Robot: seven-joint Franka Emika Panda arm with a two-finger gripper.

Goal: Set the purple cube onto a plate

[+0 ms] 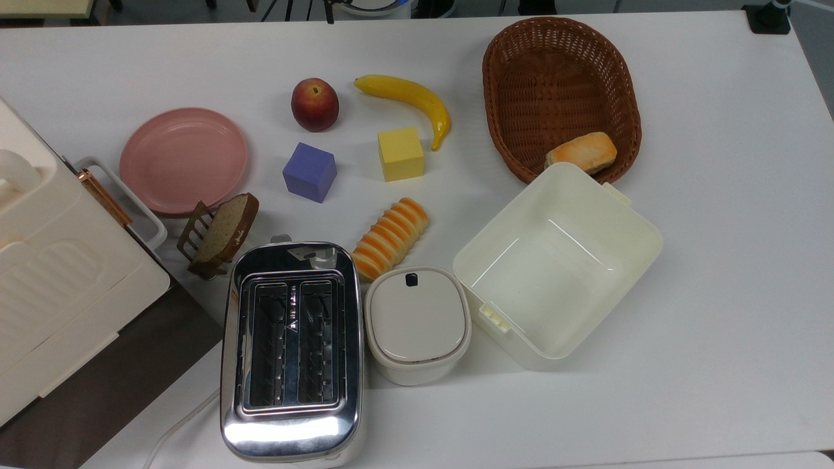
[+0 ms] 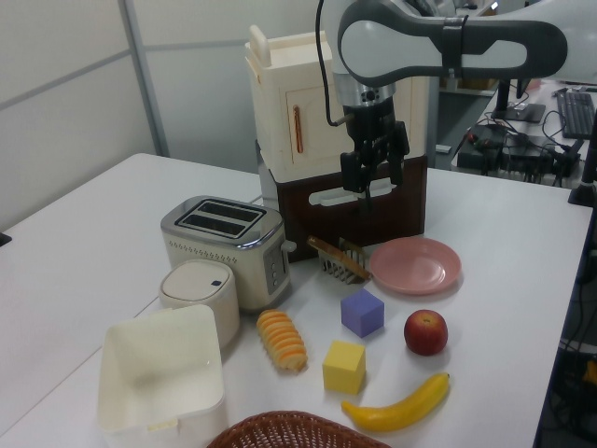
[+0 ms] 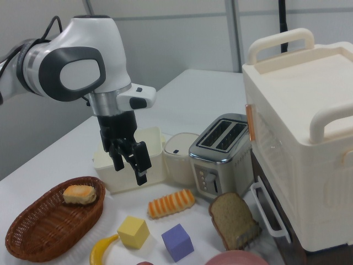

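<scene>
Currently the white Franka arm hangs well above the white table (image 1: 717, 228), its two-finger gripper (image 2: 372, 179) pointing down with the fingers spread and nothing between them. So the task stands at its opening step: the approach, with no grasp made yet.

Behind the gripper in the left view stands the large cream plastic cabinet (image 2: 308, 103) with a handle on top. Below it, and slightly to the left view's right, lies the round dusty-pink plate (image 2: 415, 265), bare. Nearer the camera than the plate, lower still under the gripper, sits the matte blue-violet purple cube (image 2: 362, 312) on the table, near the plate's rim but apart from it, with the yellow cube (image 2: 344, 366) and the red peach (image 2: 425, 331) close by.

Next, I judge, the gripper must come down over the purple cube, straddling two opposite faces while keeping off its neighbours.
</scene>
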